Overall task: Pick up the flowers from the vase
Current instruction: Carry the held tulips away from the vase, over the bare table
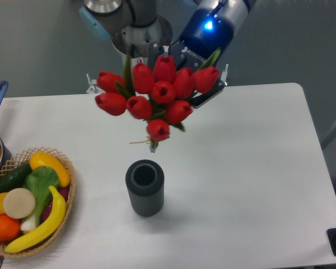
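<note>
Flowers [157, 98], glossy red buds, clamped in ROBOTIQ-marked gripper [204, 89], clear above ribbed grey cylindrical vase [145, 188].

Flowers [157, 95]: red tulip buds, green leaves, stem ends showing below the bunch. Fully clear of vase, in the air above it. Vase [145, 188]: dark grey, ribbed, upright, round mouth open.
</note>
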You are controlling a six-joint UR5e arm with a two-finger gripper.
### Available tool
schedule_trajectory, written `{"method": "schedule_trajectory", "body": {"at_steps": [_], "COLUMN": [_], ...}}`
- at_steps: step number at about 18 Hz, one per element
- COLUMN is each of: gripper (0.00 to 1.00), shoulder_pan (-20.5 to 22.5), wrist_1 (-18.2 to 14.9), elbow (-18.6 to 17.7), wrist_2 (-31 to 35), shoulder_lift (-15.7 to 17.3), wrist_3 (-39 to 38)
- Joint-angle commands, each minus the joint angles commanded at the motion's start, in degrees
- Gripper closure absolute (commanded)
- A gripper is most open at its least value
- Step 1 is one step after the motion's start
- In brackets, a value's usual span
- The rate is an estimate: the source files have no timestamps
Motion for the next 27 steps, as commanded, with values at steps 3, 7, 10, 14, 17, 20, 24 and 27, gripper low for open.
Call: {"method": "schedule_trajectory", "body": {"at_steps": [3,7,10,14,17,20,24,27], "gripper": [0.57,0.57,0.57,0.57,0.57,0.57,0.57,0.57], "shoulder_pan": [3.34,7.29,9.41,11.52,12.31,12.58,12.58,12.31], "wrist_1": [0.18,0.09,0.09,0.09,0.09,0.17,0.26,0.35], "elbow": [-0.09,-0.96,-1.58,-2.98,-3.78,-4.65,-5.18,-5.36], "wrist_2": [-0.18,-0.27,-0.53,-1.23,-1.15,-1.23,-1.23,-1.32], "shoulder_lift": [-0.44,-1.93,-3.25,-3.60,-3.60,-3.60,-3.60,-3.60], "wrist_3": [2.88,8.78,10.72,10.73,10.99,10.99,10.99,10.99]}}
